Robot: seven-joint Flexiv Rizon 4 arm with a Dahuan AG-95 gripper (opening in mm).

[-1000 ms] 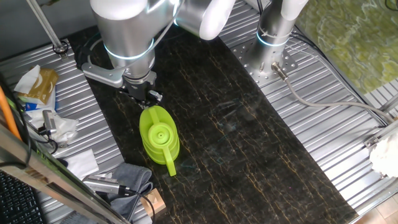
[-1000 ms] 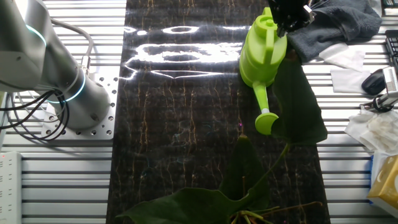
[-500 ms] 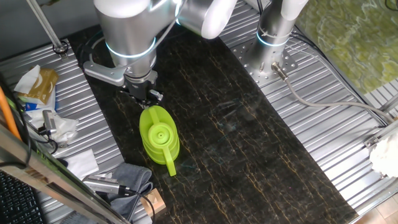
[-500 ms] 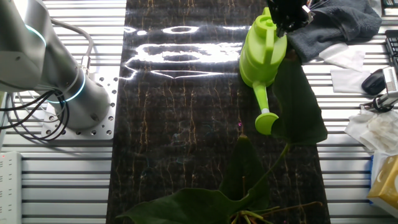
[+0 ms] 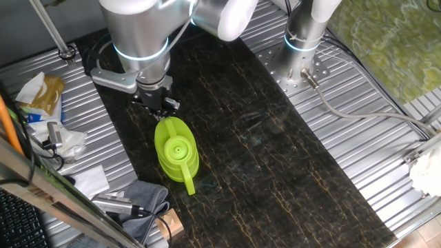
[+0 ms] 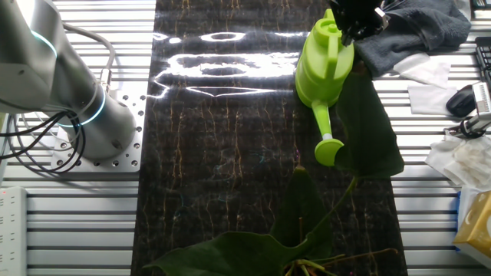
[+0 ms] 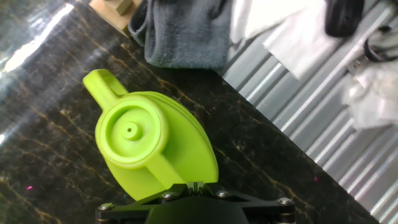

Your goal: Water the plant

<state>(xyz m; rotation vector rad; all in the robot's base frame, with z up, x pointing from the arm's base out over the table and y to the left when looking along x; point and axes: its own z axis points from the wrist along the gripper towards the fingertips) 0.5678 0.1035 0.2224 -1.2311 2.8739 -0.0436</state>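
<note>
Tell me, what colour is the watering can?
Bright lime green all over. The watering can shows best in the hand view, right below the gripper.

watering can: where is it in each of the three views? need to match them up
One fixed view: watering can left of centre on the dark mat, spout toward the top edge, gripper at its front.
The other fixed view: top right, spout pointing down toward the plant leaves.
Hand view: centre-left, seen from above.
Shared landmark: the grey cloth beside the can.
</note>
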